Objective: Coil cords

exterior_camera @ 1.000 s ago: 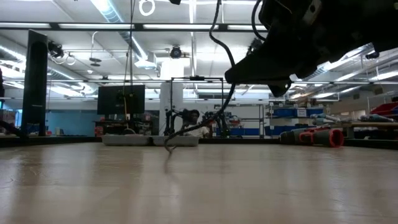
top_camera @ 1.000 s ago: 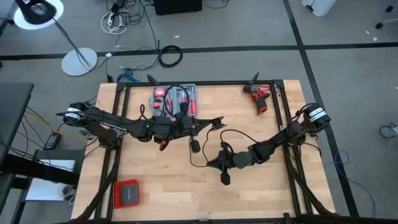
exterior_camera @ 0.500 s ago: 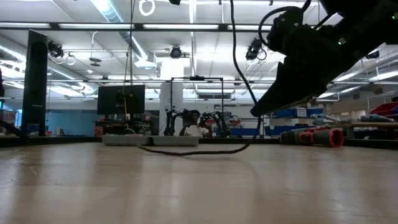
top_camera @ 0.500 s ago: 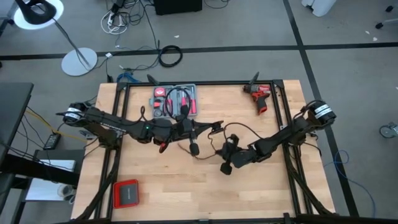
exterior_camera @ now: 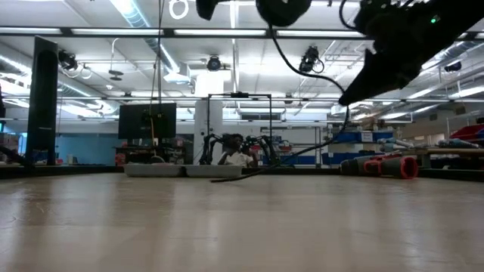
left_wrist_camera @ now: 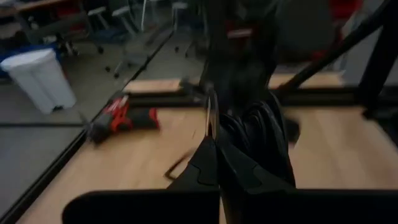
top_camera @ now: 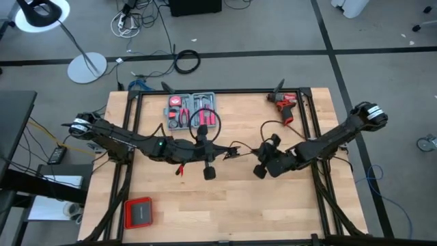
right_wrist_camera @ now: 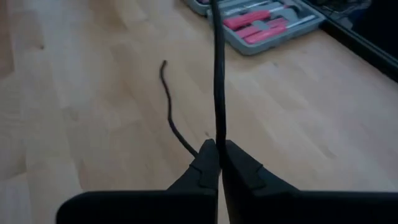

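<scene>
Near the middle of the pale, grained wooden surface (top_camera: 225,198), the thin black cable (top_camera: 240,146) runs between the two arms. Left pincer (left_wrist_camera: 214,163) is clamped on several dark looped strands of it; right pincer (right_wrist_camera: 217,163) pinches a single taut strand. Behind sits the grey tool case (top_camera: 192,110). Since a second ago, the right pincer has swung toward the red drill (top_camera: 285,107), and slack cable still curves between the pincers.
</scene>
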